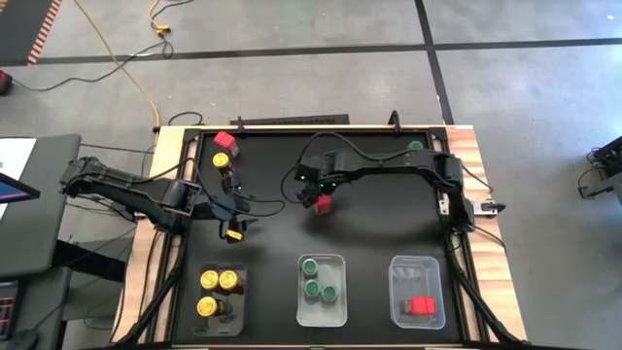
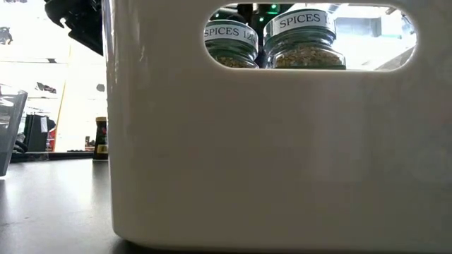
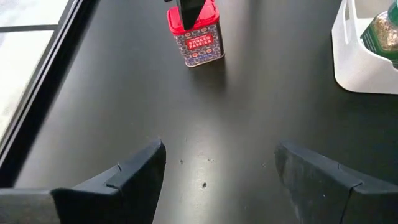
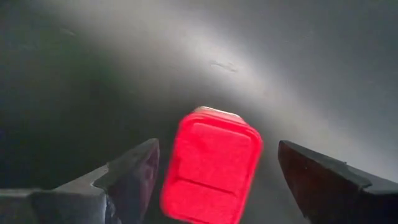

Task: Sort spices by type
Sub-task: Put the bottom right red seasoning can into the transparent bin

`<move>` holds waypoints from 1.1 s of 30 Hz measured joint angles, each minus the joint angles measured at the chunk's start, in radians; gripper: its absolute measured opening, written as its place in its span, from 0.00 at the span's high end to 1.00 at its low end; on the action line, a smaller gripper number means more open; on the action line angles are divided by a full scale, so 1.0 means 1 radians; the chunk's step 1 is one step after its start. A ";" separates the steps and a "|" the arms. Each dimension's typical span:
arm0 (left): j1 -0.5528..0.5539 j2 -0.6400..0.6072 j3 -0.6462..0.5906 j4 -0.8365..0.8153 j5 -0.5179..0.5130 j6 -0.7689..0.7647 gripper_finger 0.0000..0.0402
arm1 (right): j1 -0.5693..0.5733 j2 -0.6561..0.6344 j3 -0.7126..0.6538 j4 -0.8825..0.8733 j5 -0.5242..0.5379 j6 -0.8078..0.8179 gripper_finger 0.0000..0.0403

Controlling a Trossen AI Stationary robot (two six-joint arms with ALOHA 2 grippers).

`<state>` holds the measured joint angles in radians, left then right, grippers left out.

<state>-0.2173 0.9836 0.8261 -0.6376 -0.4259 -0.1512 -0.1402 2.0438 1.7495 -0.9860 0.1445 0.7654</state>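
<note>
- Black table [image 1: 379,228] fills the lower middle of our overhead view.
- Our left gripper [image 1: 236,216] hovers with fingers apart, empty, near a yellow-lidded jar [image 1: 234,234].
- Our right gripper [image 1: 318,192] hangs spread around a red-lidded jar [image 4: 210,167] at mid-table, not touching it.
</note>
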 joint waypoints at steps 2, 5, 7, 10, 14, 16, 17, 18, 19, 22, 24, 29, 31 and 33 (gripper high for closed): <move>0.000 0.000 0.000 0.000 0.000 0.000 0.29 | 0.000 0.027 0.020 -0.036 0.011 0.009 0.11; 0.000 0.000 0.000 -0.001 0.000 -0.013 0.29 | 0.000 0.056 0.026 -0.051 0.011 0.013 0.11; 0.000 0.000 0.000 0.000 0.000 -0.036 0.29 | 0.001 0.069 0.026 -0.057 0.011 0.013 0.11; 0.000 0.000 0.000 0.000 0.000 -0.053 0.29 | 0.002 0.074 0.026 -0.080 0.011 0.013 0.14; 0.000 0.000 0.000 -0.001 0.000 -0.032 0.29 | 0.002 0.067 0.026 -0.129 0.010 0.012 0.30; 0.000 0.000 0.000 0.000 0.000 -0.015 0.29 | 0.004 0.064 0.026 -0.168 0.010 0.009 0.41; 0.000 0.000 0.000 -0.001 0.000 -0.010 0.29 | 0.005 0.064 0.026 -0.188 0.010 -0.001 0.42; 0.000 0.000 0.000 -0.001 0.000 -0.008 0.29 | 0.008 0.064 0.026 -0.204 0.010 -0.016 0.42; 0.000 0.000 0.000 0.000 0.000 -0.007 0.29 | 0.013 0.064 0.026 -0.217 0.011 -0.030 0.42; 0.000 0.000 0.000 0.000 0.000 -0.007 0.29 | 0.043 0.041 0.025 -0.256 0.014 -0.055 0.42; 0.000 0.000 0.000 0.000 0.000 -0.007 0.29 | 0.074 -0.001 0.025 -0.270 0.014 -0.056 0.42; 0.000 0.000 0.000 -0.001 0.000 -0.040 0.29 | 0.153 -0.132 0.026 -0.278 0.033 -0.024 0.42; 0.000 0.000 0.000 0.000 0.000 -0.045 0.29 | 0.187 -0.183 0.026 -0.312 0.045 0.002 0.42; 0.000 0.000 0.000 -0.001 0.000 -0.039 0.29 | 0.229 -0.239 0.026 -0.373 0.063 0.011 0.42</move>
<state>-0.2173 0.9836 0.8261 -0.6385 -0.4255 -0.1905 0.0885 1.8043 1.7756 -1.3586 0.2071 0.7762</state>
